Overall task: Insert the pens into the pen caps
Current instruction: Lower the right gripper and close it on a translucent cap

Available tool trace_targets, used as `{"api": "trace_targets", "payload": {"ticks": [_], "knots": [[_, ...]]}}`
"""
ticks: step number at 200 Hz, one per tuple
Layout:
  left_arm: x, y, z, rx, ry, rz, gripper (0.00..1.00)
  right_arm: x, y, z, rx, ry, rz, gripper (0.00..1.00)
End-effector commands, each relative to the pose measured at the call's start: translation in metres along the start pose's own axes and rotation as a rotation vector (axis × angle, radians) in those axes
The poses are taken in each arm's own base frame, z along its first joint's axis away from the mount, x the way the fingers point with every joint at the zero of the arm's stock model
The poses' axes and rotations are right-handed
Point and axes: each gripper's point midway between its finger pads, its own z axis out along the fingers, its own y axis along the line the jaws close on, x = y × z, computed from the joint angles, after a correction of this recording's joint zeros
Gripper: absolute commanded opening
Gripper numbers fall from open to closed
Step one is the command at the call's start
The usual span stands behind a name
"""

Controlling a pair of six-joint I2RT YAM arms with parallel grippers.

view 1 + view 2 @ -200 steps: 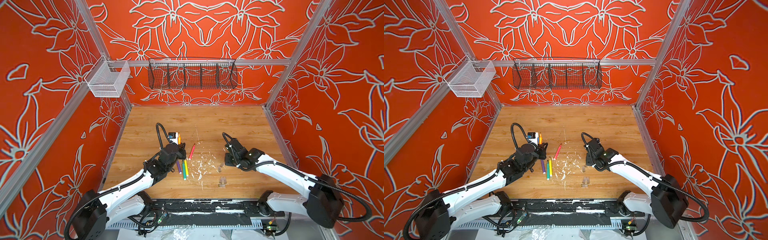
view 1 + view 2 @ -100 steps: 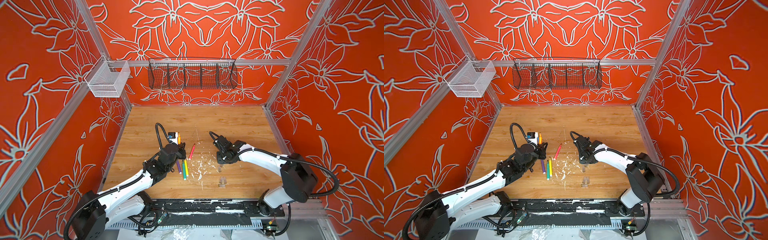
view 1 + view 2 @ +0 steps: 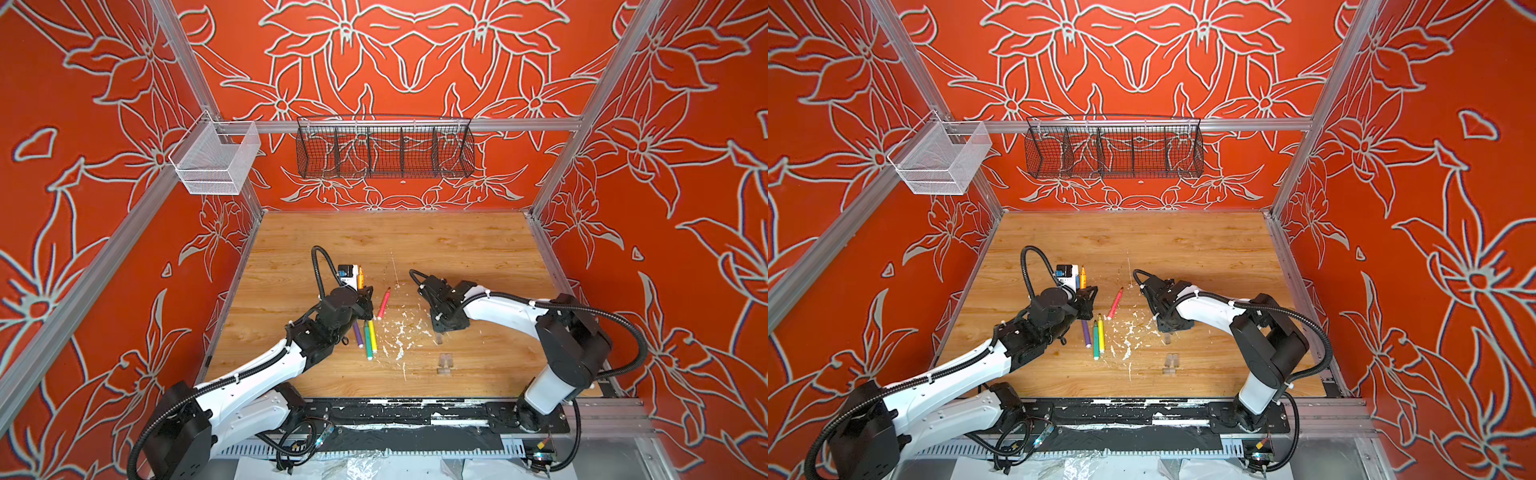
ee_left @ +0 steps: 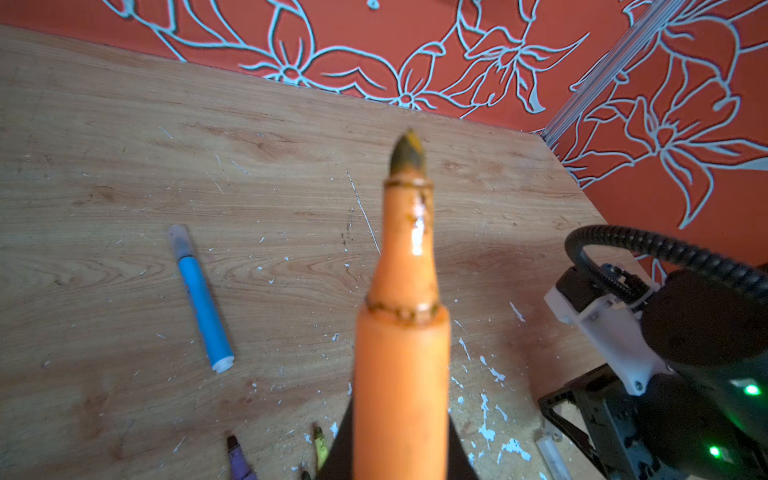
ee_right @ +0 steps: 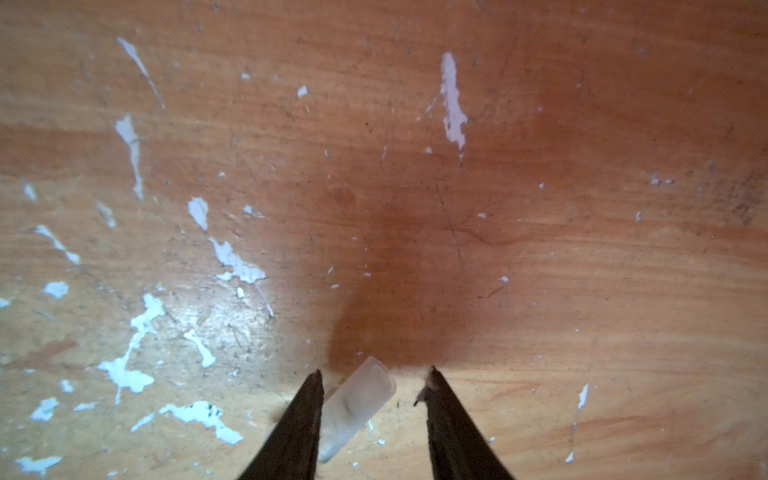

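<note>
Right pincer (image 5: 375, 371) lowered; wrist view shows cap (image 5: 359, 401)

Both top views overlook the whole table (image 3: 457, 249); wrist views sit close above it.

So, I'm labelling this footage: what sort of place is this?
Probably a robot test booth: orange walls on an aluminium frame box in a wooden table, with two arms mounted at its edge.

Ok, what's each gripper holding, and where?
Left gripper: orange pen, by its barrel, tip end free. Right gripper: nothing; open fingers flank a clear cap.
</note>
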Motion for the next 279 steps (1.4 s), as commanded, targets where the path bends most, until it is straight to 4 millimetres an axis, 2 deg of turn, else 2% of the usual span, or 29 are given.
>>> {"api": "trace_targets", "payload": {"ticks": [1, 42, 74, 112, 117, 140, 174, 205, 233, 252, 279], "knots": [[-0.007, -0.006, -0.002, 0.032, -0.031, -0.003, 0.00, 0.004, -0.003, 0.002, 0.041, 0.021, -0.022, 0.43], [-0.007, -0.007, -0.002, 0.039, -0.031, -0.004, 0.00, 0.014, -0.010, 0.007, 0.064, 0.039, -0.027, 0.38], [-0.006, -0.007, -0.002, 0.041, -0.028, -0.002, 0.00, 0.020, -0.012, 0.012, 0.066, 0.057, -0.022, 0.28], [-0.004, -0.007, -0.002, 0.040, -0.023, 0.001, 0.00, 0.026, -0.012, 0.024, 0.053, 0.090, -0.005, 0.29], [-0.013, -0.009, -0.008, 0.056, -0.050, -0.007, 0.00, 0.027, -0.011, 0.026, 0.049, 0.093, -0.004, 0.28], [-0.014, -0.010, -0.010, 0.059, -0.056, -0.008, 0.00, 0.029, -0.009, 0.030, 0.042, 0.107, 0.000, 0.27], [-0.014, -0.011, -0.010, 0.066, -0.056, -0.006, 0.00, 0.030, -0.008, 0.031, 0.033, 0.103, 0.007, 0.13], [-0.013, -0.014, -0.010, 0.085, -0.051, -0.006, 0.00, 0.032, -0.008, 0.031, 0.029, 0.109, 0.016, 0.07], [-0.015, -0.020, -0.012, 0.090, -0.007, 0.002, 0.00, 0.022, -0.010, 0.017, 0.025, 0.071, 0.044, 0.03], [-0.016, -0.018, -0.015, 0.071, 0.012, -0.014, 0.00, 0.009, -0.010, -0.003, 0.002, 0.017, 0.081, 0.01], [-0.014, -0.029, -0.017, 0.147, 0.005, -0.021, 0.00, -0.009, -0.009, -0.042, -0.089, -0.092, 0.172, 0.00]]}}
